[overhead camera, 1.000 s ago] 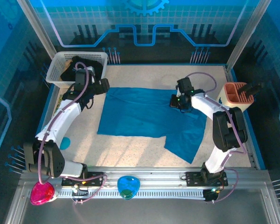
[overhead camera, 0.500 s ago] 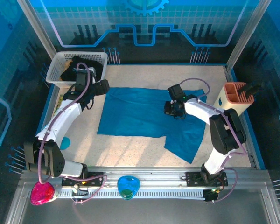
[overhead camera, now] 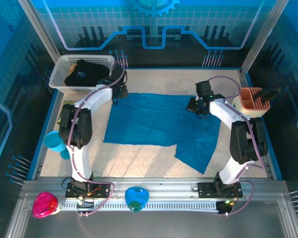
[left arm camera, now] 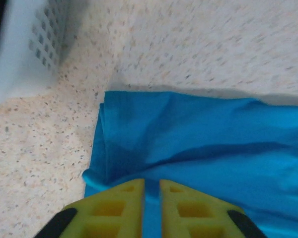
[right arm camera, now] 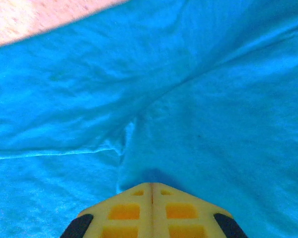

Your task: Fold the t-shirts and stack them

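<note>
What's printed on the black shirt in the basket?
Black shirt: small pale starburst print; top external view.

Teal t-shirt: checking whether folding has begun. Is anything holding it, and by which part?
No. The left gripper is above the teal t-shirt at its far-left corner; the right gripper has its fingers shut above a pucker toward the far-right side.

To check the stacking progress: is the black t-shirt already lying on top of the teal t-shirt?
No, the black t-shirt lies in the white basket, apart from the teal t-shirt spread on the table.
</note>
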Controlling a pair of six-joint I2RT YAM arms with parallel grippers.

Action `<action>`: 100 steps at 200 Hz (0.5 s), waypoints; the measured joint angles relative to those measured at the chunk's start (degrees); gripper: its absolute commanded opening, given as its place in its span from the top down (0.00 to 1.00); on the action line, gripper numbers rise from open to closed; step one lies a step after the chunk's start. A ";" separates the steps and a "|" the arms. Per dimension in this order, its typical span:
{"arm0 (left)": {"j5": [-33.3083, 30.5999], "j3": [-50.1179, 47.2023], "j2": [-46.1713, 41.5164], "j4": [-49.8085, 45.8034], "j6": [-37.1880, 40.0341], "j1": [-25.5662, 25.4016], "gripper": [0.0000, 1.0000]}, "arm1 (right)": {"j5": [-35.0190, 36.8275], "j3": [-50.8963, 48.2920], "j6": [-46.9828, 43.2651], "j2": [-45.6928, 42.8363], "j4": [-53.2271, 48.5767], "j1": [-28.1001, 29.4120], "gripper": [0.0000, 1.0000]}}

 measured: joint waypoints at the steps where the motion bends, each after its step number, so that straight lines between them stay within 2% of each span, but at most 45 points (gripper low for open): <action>1: -0.11 0.31 0.42 -0.24 0.00 0.00 0.87 | -0.09 -0.07 0.02 0.13 0.11 0.00 1.00; 32: -1.44 2.12 5.44 -3.56 -1.01 -0.02 0.89 | -2.95 -4.46 0.09 2.05 2.95 0.28 1.00; 100: -3.72 -6.36 1.81 -4.22 -3.13 -1.09 0.90 | -4.87 -13.25 0.81 0.39 8.00 1.60 1.00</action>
